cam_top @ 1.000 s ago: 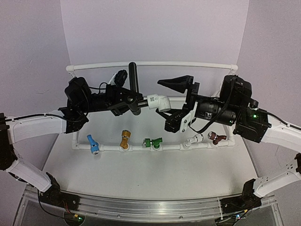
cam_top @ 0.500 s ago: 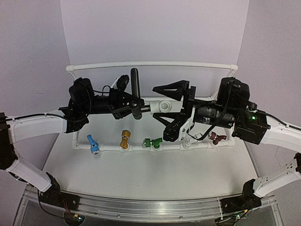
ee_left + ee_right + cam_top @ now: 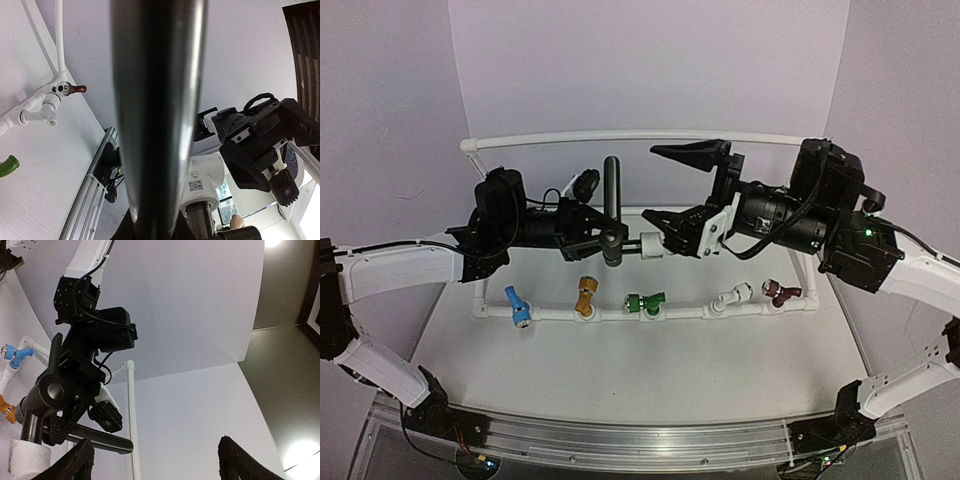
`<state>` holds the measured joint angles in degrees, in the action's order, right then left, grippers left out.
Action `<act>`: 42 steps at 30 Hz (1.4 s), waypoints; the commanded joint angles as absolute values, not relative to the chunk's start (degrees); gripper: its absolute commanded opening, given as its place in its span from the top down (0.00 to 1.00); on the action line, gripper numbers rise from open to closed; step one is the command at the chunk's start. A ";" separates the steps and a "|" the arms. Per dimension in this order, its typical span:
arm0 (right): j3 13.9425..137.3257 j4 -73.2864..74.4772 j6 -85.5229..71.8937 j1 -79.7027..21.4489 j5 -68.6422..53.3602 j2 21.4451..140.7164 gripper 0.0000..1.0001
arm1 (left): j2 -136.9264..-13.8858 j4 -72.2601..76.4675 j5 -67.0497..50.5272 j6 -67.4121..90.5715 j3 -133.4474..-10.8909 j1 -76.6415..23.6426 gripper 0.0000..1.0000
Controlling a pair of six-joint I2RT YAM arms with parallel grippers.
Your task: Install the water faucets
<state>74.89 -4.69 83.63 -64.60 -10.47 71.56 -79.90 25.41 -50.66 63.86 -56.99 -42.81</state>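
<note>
Grey-black metal faucet (image 3: pixel 612 190), long lever upright, sits clamped in the left tool (image 3: pixel 603 232), its small white pipe fitting (image 3: pixel 655 246) just beside the right tool (image 3: pixel 650 184), which gapes empty; closing off-centre could knock it loose.

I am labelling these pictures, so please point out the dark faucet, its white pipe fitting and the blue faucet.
dark faucet (image 3: pixel 611 190), top external view, middle of its long lever handle.
white pipe fitting (image 3: pixel 652 246), top external view, its side wall.
blue faucet (image 3: pixel 517 306), top external view, its body.
</note>
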 commanded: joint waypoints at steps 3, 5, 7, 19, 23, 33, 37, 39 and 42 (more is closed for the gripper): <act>78.33 1.98 78.79 -64.76 -17.91 69.27 0.15 | -76.44 29.02 -50.81 64.01 -61.05 -42.89 1.00; 78.62 7.13 79.53 -64.98 -23.61 67.50 0.12 | -76.02 28.67 -49.49 64.01 -61.02 -42.86 1.00; 77.05 11.43 82.44 -67.24 -24.89 65.69 0.11 | -75.88 28.80 -49.27 64.11 -61.15 -42.92 1.00; 70.18 15.03 91.23 -69.96 -18.28 64.63 0.43 | -75.46 33.08 -53.12 67.36 -61.15 -42.90 1.00; 68.15 16.11 91.95 -69.96 -17.60 64.97 0.50 | -75.34 33.55 -53.15 67.67 -61.09 -42.87 1.00; 69.70 12.00 89.36 -69.96 -11.35 67.84 0.52 | -75.01 32.57 -54.39 66.29 -60.26 -42.84 1.00; 69.91 10.36 88.81 -69.96 -8.23 68.55 0.51 | -75.15 32.65 -54.55 66.09 -59.94 -42.89 1.00; 70.07 9.38 88.64 -69.96 -7.28 68.72 0.51 | -75.04 32.51 -54.51 65.86 -59.86 -42.89 1.00; 70.17 7.77 88.75 -69.96 -6.89 68.77 0.50 | -75.04 31.88 -54.52 65.39 -59.84 -42.89 1.00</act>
